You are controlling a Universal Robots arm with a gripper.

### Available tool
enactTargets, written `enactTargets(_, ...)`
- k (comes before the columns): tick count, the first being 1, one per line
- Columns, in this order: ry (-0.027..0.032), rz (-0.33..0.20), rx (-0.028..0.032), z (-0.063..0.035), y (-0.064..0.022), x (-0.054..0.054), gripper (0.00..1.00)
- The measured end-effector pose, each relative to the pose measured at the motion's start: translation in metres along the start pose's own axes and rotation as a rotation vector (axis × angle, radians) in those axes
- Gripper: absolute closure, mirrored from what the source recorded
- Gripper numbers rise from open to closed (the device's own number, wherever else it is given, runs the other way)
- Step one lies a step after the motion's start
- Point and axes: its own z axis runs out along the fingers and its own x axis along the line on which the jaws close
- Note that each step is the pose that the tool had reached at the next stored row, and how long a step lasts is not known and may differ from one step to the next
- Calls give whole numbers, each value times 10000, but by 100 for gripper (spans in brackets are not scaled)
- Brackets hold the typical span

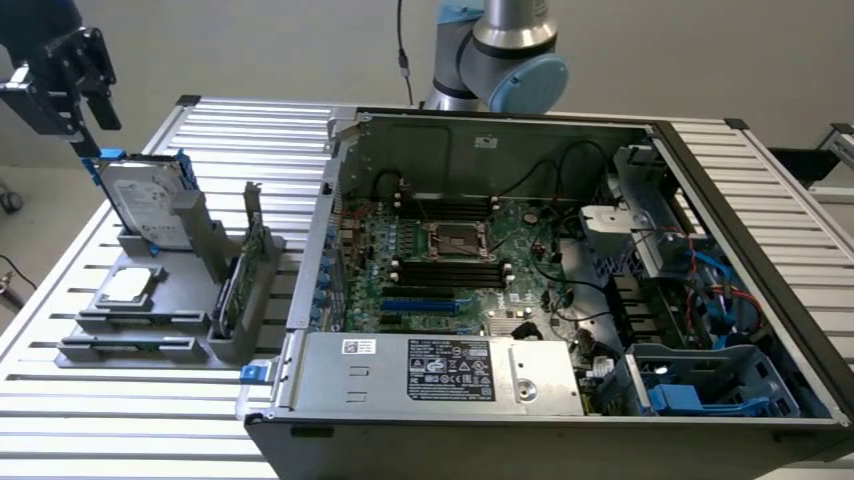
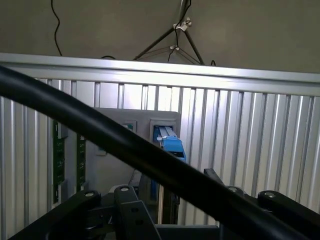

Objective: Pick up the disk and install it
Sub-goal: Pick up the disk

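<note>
A black cable (image 2: 100, 129) crosses the wrist view and hides part of the disk (image 2: 172, 144) from us; we cannot read its label.

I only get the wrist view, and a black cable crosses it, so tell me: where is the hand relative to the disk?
Observer: The hand hangs open above the disk, holding nothing.
Operator: How does the disk sit?
Observer: Upright in a grey rack on the slatted table.
Operator: Where is the computer?
Observer: The open computer case lies beside the rack, toward the exterior view's right.
</note>
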Motion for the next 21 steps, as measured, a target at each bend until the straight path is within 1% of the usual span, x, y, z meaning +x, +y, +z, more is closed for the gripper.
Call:
enactTargets(3,-1,0,2,6,0,0,40)
enactTargets(6,-6,0,-1,32,0,3,40)
enactTargets(14,-37,0,4,176,-2,4,40)
enactTargets(21,-41,-1,3,305,-4,3,40)
